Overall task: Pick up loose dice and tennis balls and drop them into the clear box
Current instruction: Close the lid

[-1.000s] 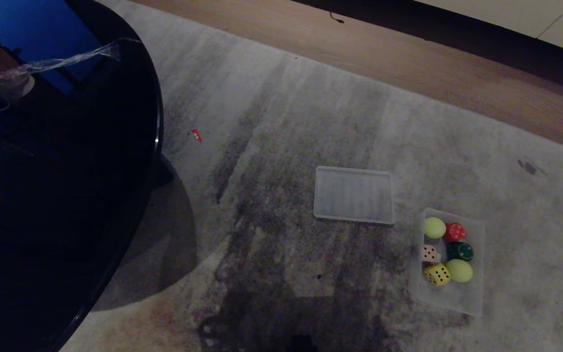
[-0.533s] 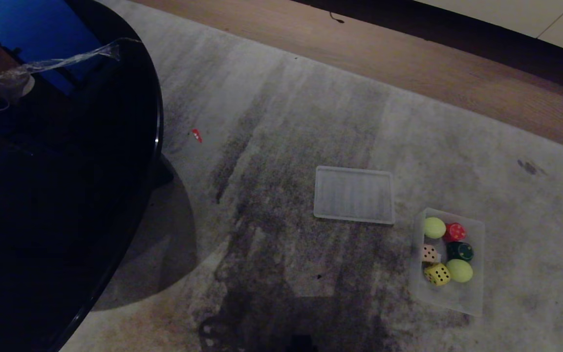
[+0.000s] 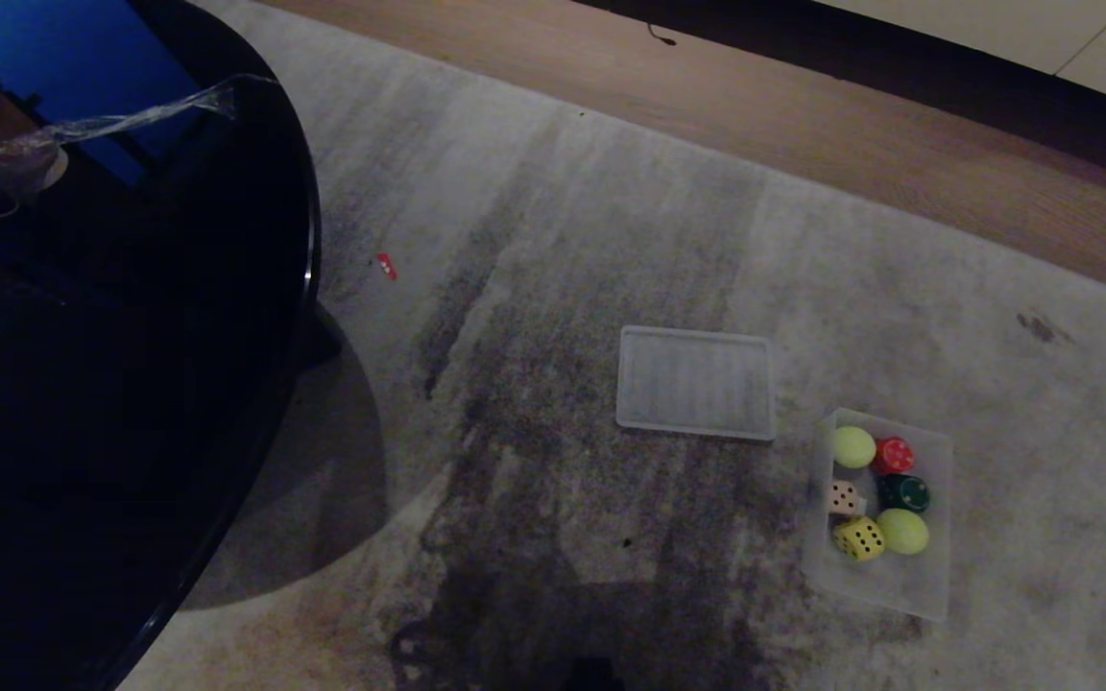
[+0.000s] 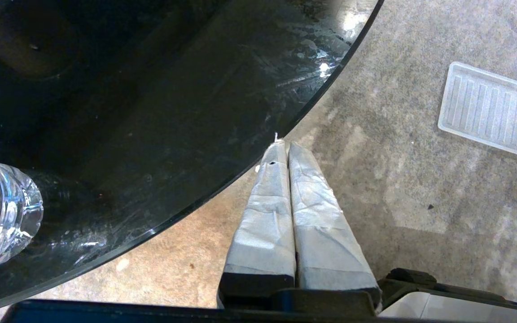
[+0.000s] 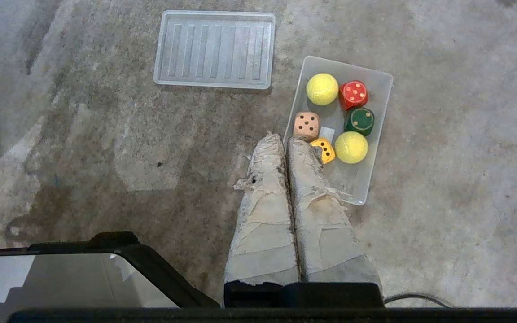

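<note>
Head view: the clear box (image 3: 884, 576) on the rug already contains every visible die and both tennis balls (image 3: 853, 446); the lid (image 3: 695, 382) lies just beside it.
Left wrist view: left gripper (image 4: 283, 146) fully closed, empty.
Right wrist view: right gripper (image 5: 281, 143) closed, empty, near the box. You appear finished; check for strays.

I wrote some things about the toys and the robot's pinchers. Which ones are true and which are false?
1. Both tennis balls lie inside the clear box. True.
2. The red die lies loose on the carpet. False: it sits in the clear box.
3. The box's lid covers the box. False: it lies flat on the carpet beside it.
4. The right end effector is shut and empty. True.
5. The left end effector holds a die. False: it is shut and empty.
</note>
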